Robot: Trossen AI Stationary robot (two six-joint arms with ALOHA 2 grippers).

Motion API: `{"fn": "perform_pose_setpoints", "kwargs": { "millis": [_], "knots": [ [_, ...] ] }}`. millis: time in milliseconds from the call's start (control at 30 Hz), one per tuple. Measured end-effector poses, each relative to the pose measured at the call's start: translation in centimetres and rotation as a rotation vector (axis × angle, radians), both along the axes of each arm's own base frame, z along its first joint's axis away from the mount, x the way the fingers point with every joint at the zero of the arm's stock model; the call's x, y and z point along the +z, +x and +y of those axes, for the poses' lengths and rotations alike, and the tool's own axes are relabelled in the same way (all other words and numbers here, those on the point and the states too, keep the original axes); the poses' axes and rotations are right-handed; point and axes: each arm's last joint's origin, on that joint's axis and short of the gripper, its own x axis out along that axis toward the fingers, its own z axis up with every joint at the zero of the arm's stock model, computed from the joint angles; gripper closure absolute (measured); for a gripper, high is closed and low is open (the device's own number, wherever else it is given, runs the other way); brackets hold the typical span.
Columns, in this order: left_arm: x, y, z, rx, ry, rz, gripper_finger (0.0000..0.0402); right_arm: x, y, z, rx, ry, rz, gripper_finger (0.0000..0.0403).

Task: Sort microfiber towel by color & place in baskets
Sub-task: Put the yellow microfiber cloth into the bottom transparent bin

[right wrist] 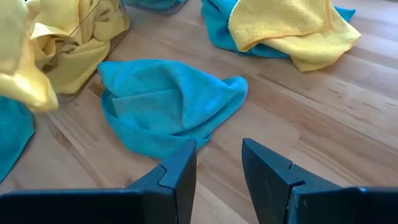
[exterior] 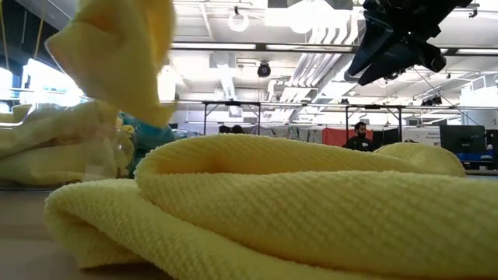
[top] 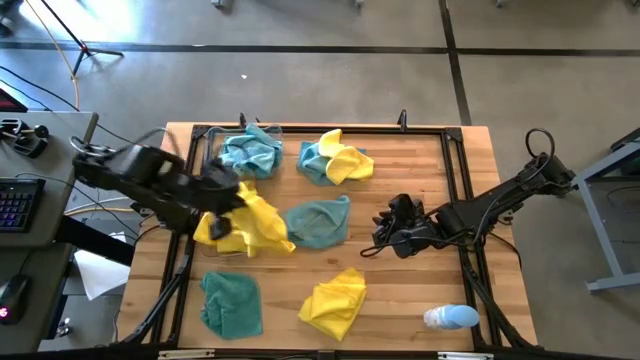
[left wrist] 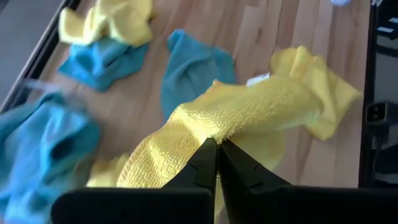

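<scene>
My left gripper point(top: 228, 197) is shut on a yellow microfiber towel point(top: 255, 225) and holds it up at the table's left. Beneath it a clear basket point(right wrist: 93, 43) holds yellow towels. At the far left stands another basket point(top: 245, 150), with teal towels in it. On the wood lie a teal towel point(top: 318, 222) in the middle, a yellow-on-teal heap point(top: 335, 160) farther back, a teal towel point(top: 230, 305) and a yellow towel point(top: 335, 300) near the front edge. My right gripper point(right wrist: 217, 165) hovers open above the table, right of the middle teal towel. My left gripper pinches a bunched fold of the yellow towel point(left wrist: 214, 127) between its two shut fingers, coming from above at a slant. How many layers it has, I cannot tell. The towel hangs below the fingers, and its lower end point(exterior: 152, 109) is off the table.
A small pale-blue-and-white rounded object point(top: 450, 317) lies at the near right corner. Black frame rails point(top: 460, 200) run along the table's edges. Bare wood point(top: 410, 290) shows on the right half of the table.
</scene>
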Motion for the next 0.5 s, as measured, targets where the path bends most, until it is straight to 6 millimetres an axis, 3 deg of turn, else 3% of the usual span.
{"fn": "perform_pose_setpoints", "kwargs": {
  "millis": [167,500],
  "knots": [
    [0.7,-4.7,1.4,0.056,-0.023,0.041,0.0402,0.0,0.0,0.0,0.001,-0.001,0.001,0.0279],
    [2.1,-10.4,3.5,0.029,-0.075,-0.124,0.0401,0.0,0.0,0.0,0.000,-0.002,0.007,0.0279]
  ]
}}
